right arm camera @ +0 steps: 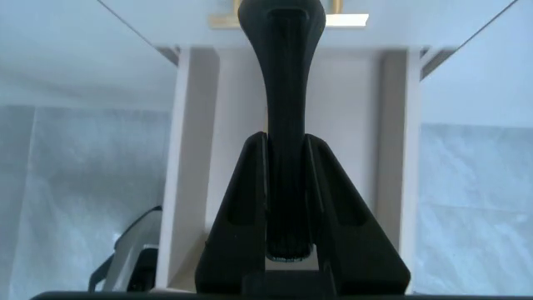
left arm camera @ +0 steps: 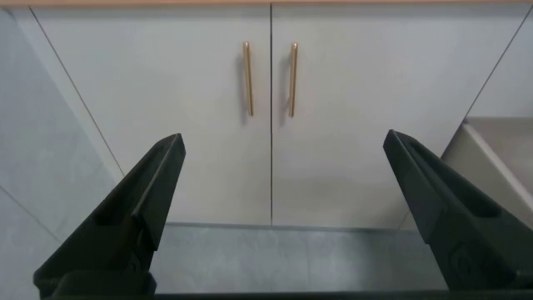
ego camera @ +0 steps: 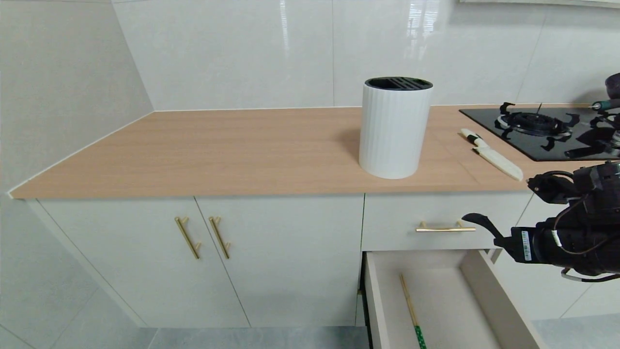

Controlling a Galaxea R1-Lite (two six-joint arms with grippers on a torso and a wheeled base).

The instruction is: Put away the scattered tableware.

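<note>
Worktop: light wooden countertop [ego camera: 218, 155] against a white tiled wall. A white ribbed cylindrical holder with a black slotted top [ego camera: 395, 128] stands upright on it, towards the right. Just to the right of the holder, apart from it, a cream-white kitchen knife with a pale handle [ego camera: 491, 154] lies flat on the wood, between the holder and the black glass gas hob [ego camera: 537, 128]; the blade end is near the counter's front edge, the handle end farther back. Below the counter on the right, a shut white drawer front with a brass bar handle [ego camera: 444, 228]; directly under it a white drawer [ego camera: 375, 291] is pulled out. Inside, thin wooden chopsticks with a green patterned end [ego camera: 410, 308] lie lengthwise on the drawer floor nearer its left wall, green end towards the robot; one stick or a pair, cannot tell. Right gripper [ego camera: 477, 220] [right arm camera: 281, 25]: black, held tilted about halfway down above the open drawer, tips pointing at the brass handle, fingers closed on a black object held between them. Left gripper [left arm camera: 283, 143]: fingers spread wide, nothing between them, low in front of the double white cabinet doors [left arm camera: 350, 125], facing their two vertical brass handles [left arm camera: 247, 79].
</note>
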